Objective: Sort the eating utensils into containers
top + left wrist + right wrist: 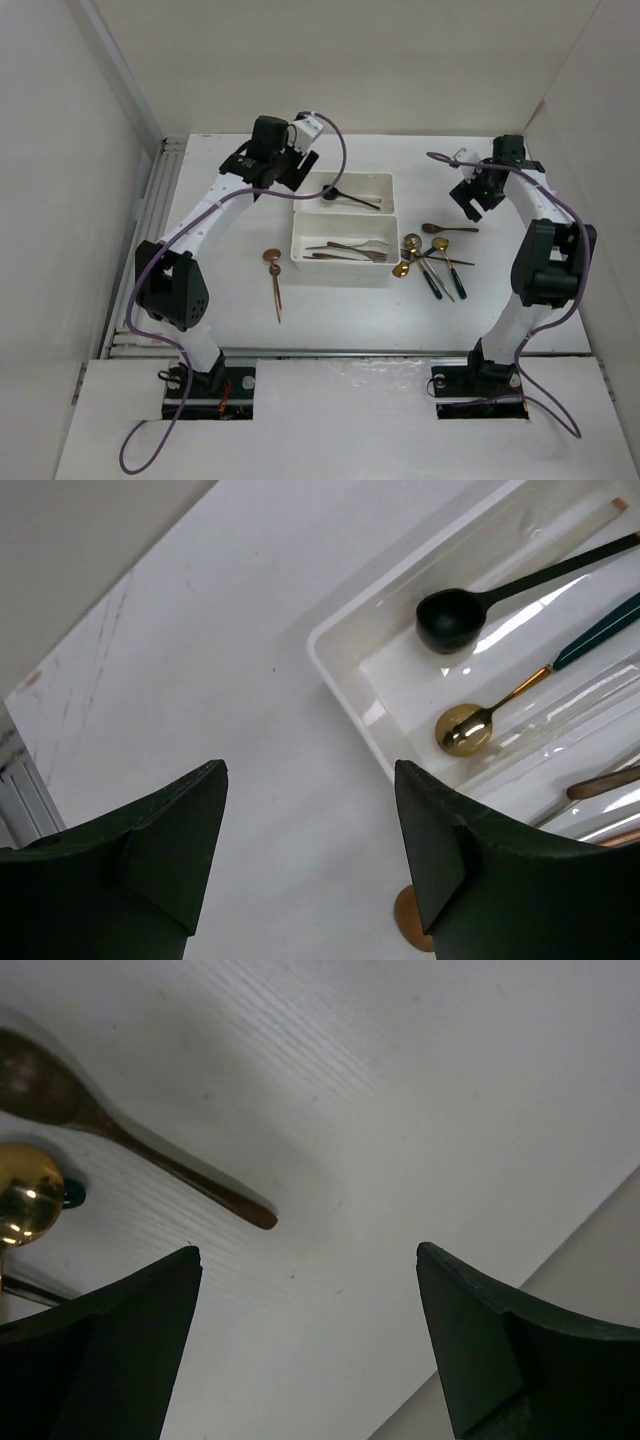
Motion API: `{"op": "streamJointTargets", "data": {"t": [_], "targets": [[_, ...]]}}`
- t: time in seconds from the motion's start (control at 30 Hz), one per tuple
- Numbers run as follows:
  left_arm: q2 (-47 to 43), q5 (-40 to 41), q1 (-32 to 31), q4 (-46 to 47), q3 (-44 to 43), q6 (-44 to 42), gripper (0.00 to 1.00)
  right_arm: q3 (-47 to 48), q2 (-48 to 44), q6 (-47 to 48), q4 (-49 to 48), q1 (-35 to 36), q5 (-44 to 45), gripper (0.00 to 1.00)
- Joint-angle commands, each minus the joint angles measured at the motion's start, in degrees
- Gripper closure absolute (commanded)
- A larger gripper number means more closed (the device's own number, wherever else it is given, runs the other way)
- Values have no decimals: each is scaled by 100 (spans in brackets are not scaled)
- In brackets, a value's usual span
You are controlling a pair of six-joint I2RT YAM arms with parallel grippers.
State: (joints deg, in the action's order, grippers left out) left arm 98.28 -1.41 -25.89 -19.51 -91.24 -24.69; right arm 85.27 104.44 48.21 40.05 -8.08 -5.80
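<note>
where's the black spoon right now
The black spoon lies in the far white tray, bowl at its left end in the top view; the left wrist view shows a gold spoon beside it.

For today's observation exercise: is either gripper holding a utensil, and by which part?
Nothing is held. The left gripper and the right gripper are both open and empty above the table.
</note>
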Motion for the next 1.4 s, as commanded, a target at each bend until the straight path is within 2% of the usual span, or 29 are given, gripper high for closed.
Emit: {"op": "streamJointTargets", "data": {"t": [0.0, 0.13, 0.3, 0.37, 0.5, 0.53, 0.57, 0.63, 0.67, 0.7, 0.77, 0.9, 0.97, 1.07, 1.1, 1.13, 1.27, 1.3, 1.37], "targets": [[-370, -69, 390, -370, 141, 648, 36, -133, 103, 857, 539, 25, -526, 7], [-371, 17, 672, -317, 282, 982, 36, -161, 383, 857, 285, 25, -641, 9], [-257, 202, 726, -431, 282, 983, 36, 165, 1103, 927, 495, 25, -728, 15], [-257, 369, 726, -431, 282, 922, 36, 104, 1104, 980, 495, 25, -957, 18], [-257, 440, 839, -431, 282, 922, 37, -299, 1009, 1033, 110, 25, -651, 40], [-257, 501, 840, -431, 282, 922, 37, -353, 938, 1033, 47, 25, -572, 52], [-257, 501, 840, -431, 282, 922, 37, -354, 938, 1033, 46, 25, -571, 57], [-195, 554, 840, -431, 230, 922, 37, -258, 998, 1173, 273, 25, -675, 76], [-143, 554, 892, -431, 230, 922, 37, -205, 999, 1487, 405, 25, -816, 93], [-142, 554, 893, -431, 230, 922, 37, -152, 1051, 1586, 529, 78, -948, 100], [-142, 554, 893, -483, 177, 922, 37, -99, 1052, 1587, 530, 78, -949, 100], [-142, 554, 893, -693, 247, 1036, 38, -160, 850, 999, 21, 78, -897, 100], [-204, 493, 893, -843, 387, 1220, 38, 102, 605, 614, -259, 78, -896, 100], [-441, -252, 1129, -1265, 633, 1545, 38, 663, 323, 173, -611, 148, -844, 100], [-520, -550, 1217, -1318, 973, 1833, 38, 779, 70, 6, -917, 227, -844, 100], [-668, -1058, 1401, -1319, 1159, 1993, 38, 858, -63, -204, -1068, 341, -904, 100], [-723, -1860, 1692, -1126, 1776, 2985, 38, 912, -591, -14, -1728, 1306, -765, 100], [-723, -1976, 1762, -1125, 1837, 3144, 38, 912, -592, 39, -1781, 1718, -764, 100], [-723, -2135, 1763, -1125, 1969, 3233, 38, 1026, -505, 40, -1782, 2098, -817, 100]]}}
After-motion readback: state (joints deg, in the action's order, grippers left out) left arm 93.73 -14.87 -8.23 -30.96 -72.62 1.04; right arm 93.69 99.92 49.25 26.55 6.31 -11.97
